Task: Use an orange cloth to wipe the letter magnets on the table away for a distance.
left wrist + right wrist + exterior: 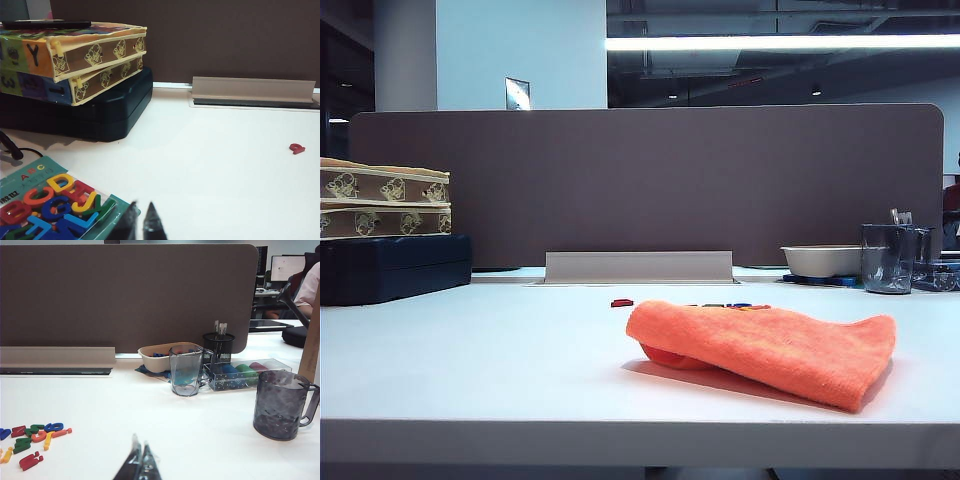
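Wrist views: left gripper [144, 220] and right gripper [140, 460] both closed, empty, above bare table [165, 425]; letter magnets [32, 436] nearby.

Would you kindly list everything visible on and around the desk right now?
Orange cloth: one, orange, folded at the table's front.
Letter magnets: a handful, mixed colours, behind the cloth; one red stray.
Table: one, white.
Letter tray: one, green, front left.
Dark case: one, under two patterned boxes.
Bowl: one, cream.
Cups: clear, smoky.
Left claw: shut, low over the table.
Right claw: shut, low over the table.
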Tool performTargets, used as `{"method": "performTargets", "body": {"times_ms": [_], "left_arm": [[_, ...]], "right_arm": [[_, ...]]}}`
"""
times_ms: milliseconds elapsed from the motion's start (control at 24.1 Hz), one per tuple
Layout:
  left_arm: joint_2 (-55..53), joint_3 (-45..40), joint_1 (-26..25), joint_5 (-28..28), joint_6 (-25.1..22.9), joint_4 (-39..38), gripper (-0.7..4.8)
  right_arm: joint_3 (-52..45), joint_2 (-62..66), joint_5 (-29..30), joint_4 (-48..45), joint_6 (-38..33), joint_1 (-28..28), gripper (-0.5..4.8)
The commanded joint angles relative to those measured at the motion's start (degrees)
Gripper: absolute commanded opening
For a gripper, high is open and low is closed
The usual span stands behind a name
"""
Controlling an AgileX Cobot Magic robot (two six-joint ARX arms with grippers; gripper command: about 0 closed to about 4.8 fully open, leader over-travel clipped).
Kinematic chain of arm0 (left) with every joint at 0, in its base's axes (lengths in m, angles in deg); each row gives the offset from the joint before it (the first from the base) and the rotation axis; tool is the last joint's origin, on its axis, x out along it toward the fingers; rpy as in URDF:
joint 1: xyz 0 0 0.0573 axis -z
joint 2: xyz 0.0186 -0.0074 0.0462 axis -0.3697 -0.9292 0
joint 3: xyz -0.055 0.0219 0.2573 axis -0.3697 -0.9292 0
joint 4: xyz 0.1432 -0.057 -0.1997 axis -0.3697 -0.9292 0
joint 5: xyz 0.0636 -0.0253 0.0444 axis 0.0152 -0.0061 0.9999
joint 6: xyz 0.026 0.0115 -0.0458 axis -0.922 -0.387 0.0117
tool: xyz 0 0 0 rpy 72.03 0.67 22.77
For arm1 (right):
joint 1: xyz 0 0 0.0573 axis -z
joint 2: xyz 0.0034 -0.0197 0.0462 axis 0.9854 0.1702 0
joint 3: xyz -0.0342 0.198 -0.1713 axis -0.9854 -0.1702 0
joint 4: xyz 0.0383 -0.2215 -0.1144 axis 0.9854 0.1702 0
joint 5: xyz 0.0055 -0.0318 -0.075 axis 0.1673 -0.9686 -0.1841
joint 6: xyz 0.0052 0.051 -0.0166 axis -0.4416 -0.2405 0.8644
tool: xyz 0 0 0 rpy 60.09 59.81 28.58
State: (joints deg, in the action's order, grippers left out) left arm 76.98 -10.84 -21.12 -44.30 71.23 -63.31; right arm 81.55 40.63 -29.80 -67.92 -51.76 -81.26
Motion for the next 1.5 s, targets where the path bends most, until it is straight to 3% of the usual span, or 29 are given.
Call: {"method": "performTargets", "body": {"times_ms": [42, 956, 1164, 1247, 1413, 1496], "left_arm": [[0.0, 0.2, 0.0, -0.2, 0.2, 0.0, 0.21], [0.0, 0.2, 0.0, -0.6, 1.3, -0.1, 0.21], [0.0, 0.2, 0.0, -4.1, 1.3, 0.0, 0.21], [0.0, 0.3, 0.0, -8.9, 1.0, 1.9, 0.26], [0.0, 1.7, 0.0, -9.9, 0.8, 4.2, 0.33], [-0.1, 3.7, 0.1, -10.9, 0.8, 4.6, 1.28]], "right_arm": [[-0.4, -0.2, 0.0, -0.9, -0.1, 0.0, -0.01], [-0.2, -0.2, -0.1, 1.8, -3.3, 0.0, -0.01], [-0.2, -0.2, -0.1, 1.8, -3.3, 0.0, -0.01], [-0.2, -0.2, 0.0, 1.8, -3.3, 0.0, -0.01], [-0.2, -0.2, 0.0, 1.9, -3.3, 0.0, -0.01], [-0.2, -0.2, 0.0, 2.3, -3.3, 0.0, -0.01]]}}
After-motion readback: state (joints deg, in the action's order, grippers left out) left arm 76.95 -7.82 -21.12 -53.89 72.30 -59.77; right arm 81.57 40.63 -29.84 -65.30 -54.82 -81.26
